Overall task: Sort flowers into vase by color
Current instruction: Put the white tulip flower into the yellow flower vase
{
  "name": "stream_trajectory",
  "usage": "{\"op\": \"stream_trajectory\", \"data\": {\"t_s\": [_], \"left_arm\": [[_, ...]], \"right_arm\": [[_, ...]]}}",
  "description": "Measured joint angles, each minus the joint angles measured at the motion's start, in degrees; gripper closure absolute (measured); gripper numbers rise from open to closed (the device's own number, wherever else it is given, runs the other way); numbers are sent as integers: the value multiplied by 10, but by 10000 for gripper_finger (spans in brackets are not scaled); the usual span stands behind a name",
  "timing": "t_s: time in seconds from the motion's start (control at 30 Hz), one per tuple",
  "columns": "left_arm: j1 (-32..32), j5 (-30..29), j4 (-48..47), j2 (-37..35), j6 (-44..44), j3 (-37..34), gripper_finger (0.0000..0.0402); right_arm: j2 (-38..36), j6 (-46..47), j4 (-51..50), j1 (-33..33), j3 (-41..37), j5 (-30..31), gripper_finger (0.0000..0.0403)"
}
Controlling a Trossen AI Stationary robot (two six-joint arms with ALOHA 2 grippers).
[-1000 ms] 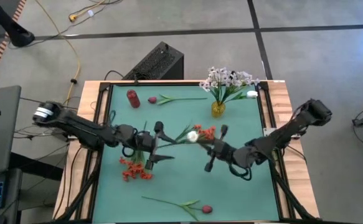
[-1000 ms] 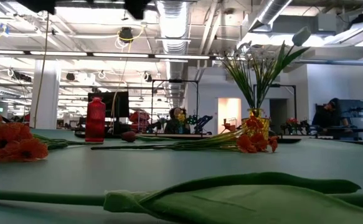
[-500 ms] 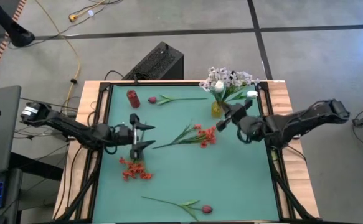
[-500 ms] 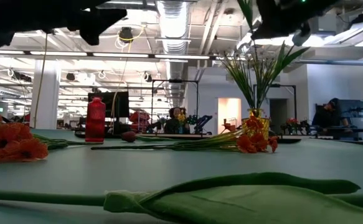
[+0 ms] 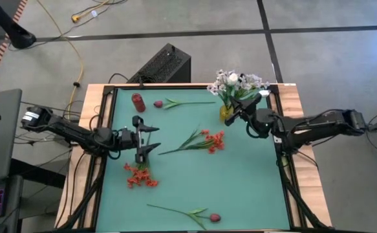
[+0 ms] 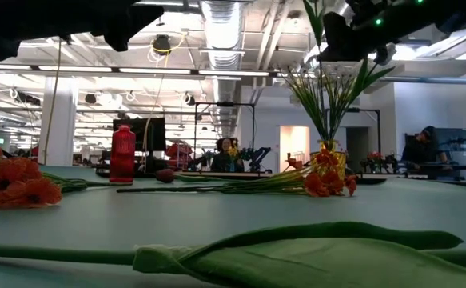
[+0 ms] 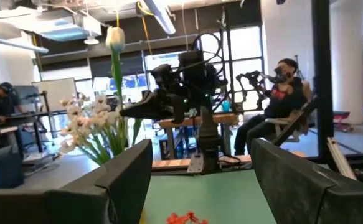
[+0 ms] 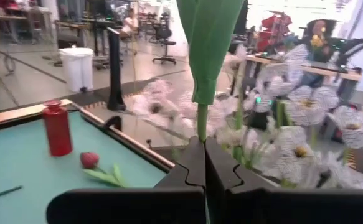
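My right gripper [image 5: 236, 103] is shut on a white-bud flower [image 7: 114, 38], held upright beside the yellow vase [image 5: 226, 114], which holds white blossoms [image 5: 240, 82]. My left gripper [image 5: 154, 139] hovers open over the table's left half with nothing between its fingers. An orange-red spray [image 5: 204, 139] lies mid-table and an orange cluster [image 5: 140, 177] lies near the left arm. A pink-bud flower [image 5: 159, 103] lies by the red vase [image 5: 138, 102]; another pink-bud flower [image 5: 214, 218] lies at the near edge. My right gripper pinches the white-bud flower's green stem [image 8: 200, 127] between its two fingers, just below a broad leaf [image 8: 209, 37]. The fingers are level and lie across the stem. The flower stands upright and lifted, bud on top; its lower end is hidden.
The red vase [image 6: 122, 154] stands at the far left of the green mat. A black box [image 5: 165, 65] sits beyond the table's far edge. Open mat lies between the orange spray and the near pink-bud flower. A person [image 7: 281, 93] sits in the room behind.
My right gripper has carried the white-bud flower from mid-table toward the far right, up to the yellow vase; the flower has stayed upright. My left gripper has drawn back toward the left edge, still open.
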Motion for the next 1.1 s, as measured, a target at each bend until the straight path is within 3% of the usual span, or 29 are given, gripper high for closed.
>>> {"op": "stream_trajectory", "data": {"t_s": [0.37,0.7,1.1], "left_arm": [[17,-1,9,0,-7,0,141],[17,0,-6,0,-19,0,141],[17,0,-9,0,-32,0,141]], "right_arm": [[1,49,-23,-2,0,0,387],[1,91,-109,-3,0,1,384],[1,91,-176,-2,0,2,347]]}}
